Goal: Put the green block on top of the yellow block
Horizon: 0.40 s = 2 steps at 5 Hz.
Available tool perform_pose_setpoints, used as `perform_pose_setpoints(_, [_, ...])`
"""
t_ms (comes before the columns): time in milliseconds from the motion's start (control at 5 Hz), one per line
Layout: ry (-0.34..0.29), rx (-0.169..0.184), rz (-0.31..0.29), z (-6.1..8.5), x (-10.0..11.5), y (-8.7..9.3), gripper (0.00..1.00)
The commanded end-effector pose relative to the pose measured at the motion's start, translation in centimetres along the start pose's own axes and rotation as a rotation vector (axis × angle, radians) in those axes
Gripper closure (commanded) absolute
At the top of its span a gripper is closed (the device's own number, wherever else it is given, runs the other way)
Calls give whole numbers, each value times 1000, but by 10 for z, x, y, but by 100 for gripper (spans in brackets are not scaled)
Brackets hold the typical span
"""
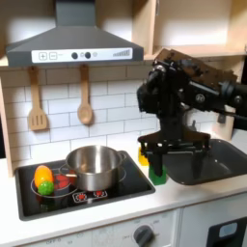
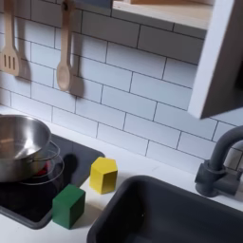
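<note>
The green block (image 2: 68, 206) sits on the counter at the stove's corner, with nothing touching it in the second exterior view. The yellow block (image 2: 102, 176) stands just behind it and to its right, a small gap between them. In the first exterior view the black gripper (image 1: 155, 160) hangs in front of the two blocks; the green block (image 1: 157, 177) shows just below its fingers and a sliver of the yellow block (image 1: 143, 154) at their left. The fingers are dark and stand wide apart.
A steel pot (image 1: 94, 166) stands on the black stove (image 1: 87, 191), with rounded green-and-yellow toy food (image 1: 43, 178) to its left. The dark sink (image 2: 171, 214) and grey faucet (image 2: 220, 166) lie right of the blocks. Wooden utensils (image 1: 85, 108) hang on the tiled wall.
</note>
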State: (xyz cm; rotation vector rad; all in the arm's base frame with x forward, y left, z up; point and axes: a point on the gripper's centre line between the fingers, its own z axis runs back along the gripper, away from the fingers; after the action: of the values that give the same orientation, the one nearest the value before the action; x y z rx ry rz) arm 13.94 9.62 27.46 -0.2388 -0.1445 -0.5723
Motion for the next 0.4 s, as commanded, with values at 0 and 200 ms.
perform_pose_setpoints(0, [-1, -20, 5, -3, 2, -11, 0])
perform_pose_setpoints(200, [-42, 130, 95, 5, 4, -3, 0])
